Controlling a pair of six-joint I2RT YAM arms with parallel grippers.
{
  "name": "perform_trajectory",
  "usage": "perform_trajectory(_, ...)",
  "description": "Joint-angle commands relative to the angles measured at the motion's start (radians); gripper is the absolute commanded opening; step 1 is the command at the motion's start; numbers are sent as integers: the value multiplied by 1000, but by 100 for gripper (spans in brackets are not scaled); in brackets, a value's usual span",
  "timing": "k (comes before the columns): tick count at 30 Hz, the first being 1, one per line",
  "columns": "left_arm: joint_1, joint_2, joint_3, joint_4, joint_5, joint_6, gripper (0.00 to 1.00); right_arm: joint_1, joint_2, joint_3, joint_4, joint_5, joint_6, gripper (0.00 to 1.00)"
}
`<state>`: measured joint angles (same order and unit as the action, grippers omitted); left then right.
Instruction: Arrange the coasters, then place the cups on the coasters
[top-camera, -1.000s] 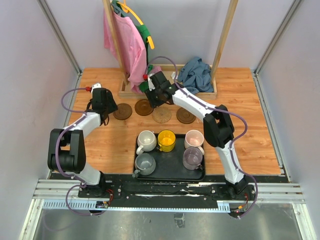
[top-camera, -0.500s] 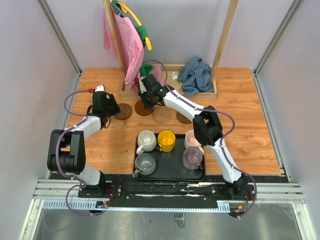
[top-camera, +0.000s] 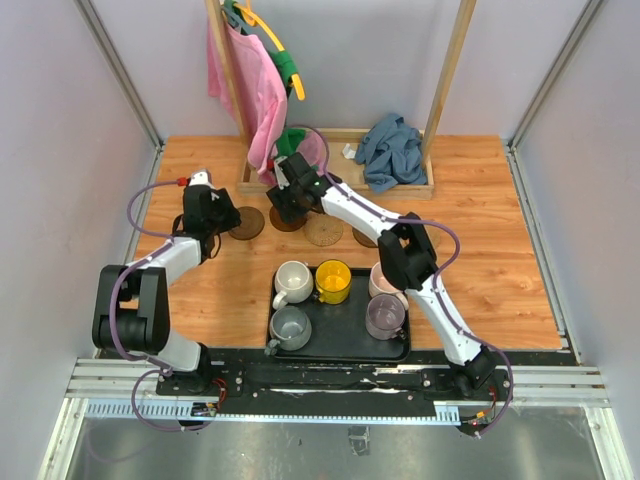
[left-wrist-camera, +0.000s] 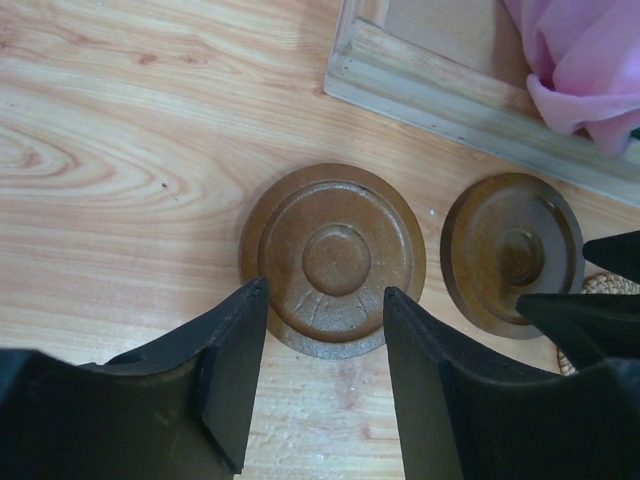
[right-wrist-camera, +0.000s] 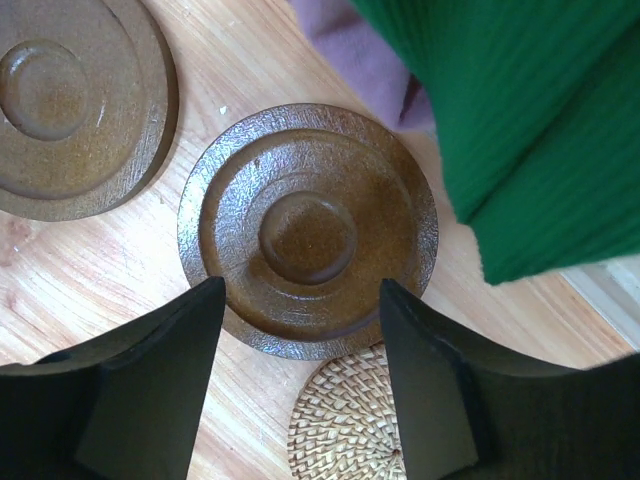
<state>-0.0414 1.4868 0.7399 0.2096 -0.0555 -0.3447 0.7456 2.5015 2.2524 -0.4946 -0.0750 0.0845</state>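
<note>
**Top external: right gripper has shifted left onto the second coaster; the cups wait**

Nearest the bases, the tray (top-camera: 338, 357) holds all five cups (top-camera: 333, 281). None is on a coaster, and they sit well behind both pairs of jaws.

Beyond the tray runs the row of coasters (top-camera: 324, 231). Four show. Over the last second the right gripper (right-wrist-camera: 300, 285) has edged left and come down over the second coaster (right-wrist-camera: 305, 225). The left gripper (left-wrist-camera: 325, 290) has edged a little toward the end coaster (left-wrist-camera: 333, 258). The discs themselves lie where they lay.

In the left wrist view the jaws stand apart. The end coaster lies flat between the tips and just ahead of them, unclamped. The second coaster lies outside the right jaw.

In the right wrist view the jaws also stand apart and grip nothing. The second coaster lies between the tips and ahead of them, and the woven one sits back toward the wrist. The end coaster lies outside the left jaw. The fourth coaster (top-camera: 370, 237) shows only from above, well off to the other side.

Farthest off stands the rack (top-camera: 410, 190) with its pink cloth (top-camera: 258, 95). A green cloth (right-wrist-camera: 540, 130) hangs just past the right jaw.

By my reading the arranging step is not yet done. Each gripper is lined up on one dark disc, so a grasp or nudge looks next. The two grippers are close together, so a clash is the risk.
</note>
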Motion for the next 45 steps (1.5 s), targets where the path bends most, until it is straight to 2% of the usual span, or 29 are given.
perform_trajectory(1, 2, -16, -4, 53, 31, 12, 54, 30, 7, 17, -3, 67, -31, 66)
perform_trajectory(5, 2, -9, -4, 59, 38, 10, 54, 31, 18, 28, 6, 91, -38, 64)
perform_trajectory(9, 2, 2, 2, 68, 42, 12, 54, 32, 35, 29, 23, 87, -36, 46)
perform_trajectory(15, 1, 54, 29, 72, 49, 7, 52, 36, 49, 4, 28, 76, -31, 33)
perform_trajectory(18, 1, 102, 68, 66, 61, 3, 46, 38, 63, 0, 24, 73, -27, 27)
perform_trajectory(23, 1, 179, 126, 43, 97, 4, 29, 44, 75, -19, 1, 65, -22, 24)
perform_trajectory(31, 2, 277, 190, -42, 84, 17, 1, 82, 25, -168, 12, 63, -7, 12)
perform_trajectory(41, 1, 333, 250, -147, 138, 25, 0, 115, -24, -234, 10, 63, 13, 8)
perform_trajectory(45, 0, 335, 247, -130, 162, 24, 1, 113, -45, -218, 9, 117, -3, 13)
